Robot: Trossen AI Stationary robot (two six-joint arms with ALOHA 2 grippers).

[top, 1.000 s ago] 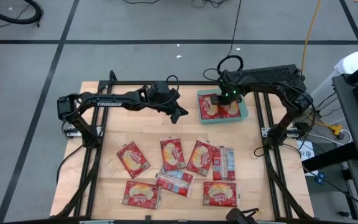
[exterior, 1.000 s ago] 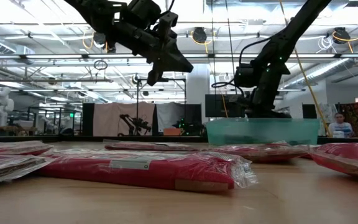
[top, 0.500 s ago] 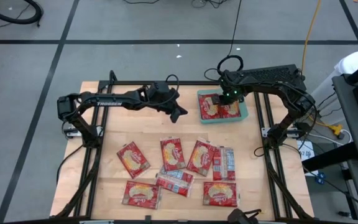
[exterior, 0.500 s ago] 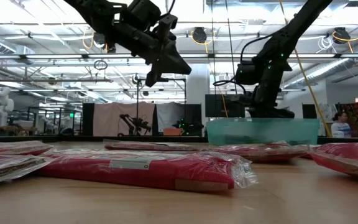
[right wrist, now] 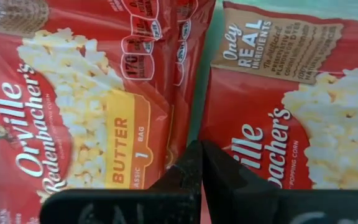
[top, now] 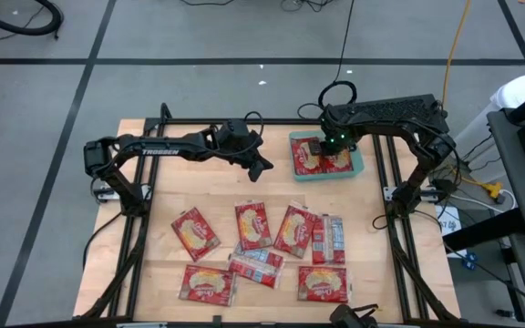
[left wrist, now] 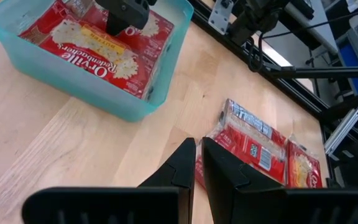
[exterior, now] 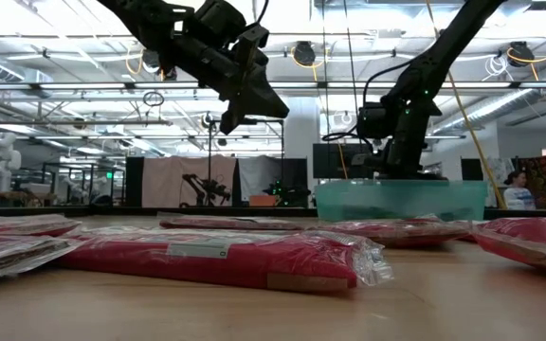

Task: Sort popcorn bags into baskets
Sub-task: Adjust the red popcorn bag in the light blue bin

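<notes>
Popcorn bags: seven loose packets (top: 253, 225) lie in two rough rows across the near half of the table (top: 167, 187), the front row close to its near edge.
Basket: teal tray (top: 358, 164) by the far edge, toward the right side; two red packets (left wrist: 95, 46) lie flat inside, side by side.
Open room: bare wood across the far-left part and between tray and rows (the widest clear strip).
Right gripper (right wrist: 194, 163): fingers closed, empty, tips down over the seam between the two packets in the tray.
Left gripper (top: 264, 169): raised over bare wood just left of the tray, fingers nearly together, holding nothing.
</notes>
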